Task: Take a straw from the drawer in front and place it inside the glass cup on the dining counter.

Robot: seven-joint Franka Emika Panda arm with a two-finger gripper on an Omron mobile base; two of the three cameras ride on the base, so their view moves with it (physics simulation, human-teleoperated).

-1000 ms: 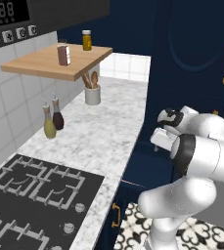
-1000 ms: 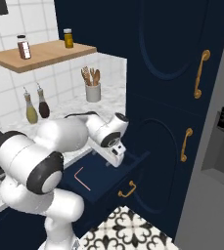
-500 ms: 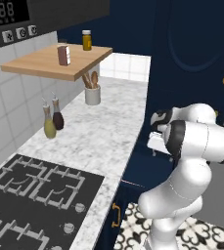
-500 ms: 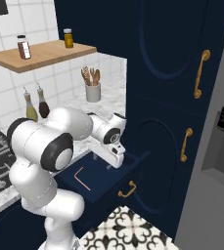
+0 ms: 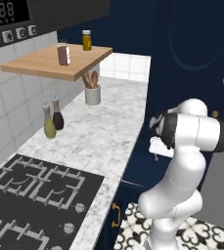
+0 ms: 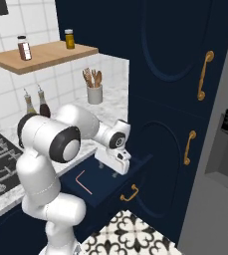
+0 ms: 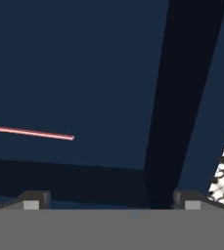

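Note:
The navy drawer (image 6: 103, 188) stands pulled out below the worktop, its front bearing a gold handle (image 6: 130, 193). On its dark floor (image 7: 84, 73) lies the straw (image 6: 84, 182), thin and pinkish-red with a bent end; in the hand view the straw (image 7: 35, 133) runs off the left edge. My gripper (image 6: 109, 170) hangs over the drawer's right part, pointing down, open and holding nothing. The straw lies to the left of the gripper (image 7: 109, 202), apart from both fingertips. From the left base view the gripper (image 5: 155, 155) shows partly behind the arm. The glass cup and the dining counter are out of view.
A marbled worktop (image 5: 108, 132) carries a black stove (image 5: 30, 195), two bottles (image 5: 54, 121) and a utensil pot (image 5: 92, 93). A wooden shelf (image 5: 50, 63) holds two shakers. Tall navy cabinet doors (image 6: 175, 99) with gold handles rise right of the drawer. Patterned floor tiles (image 6: 120, 234) lie below.
The arm's elbow and upper links have swung round above the base. The hand stays over the open drawer, a touch lower, jaws still wide apart. The straw has not moved.

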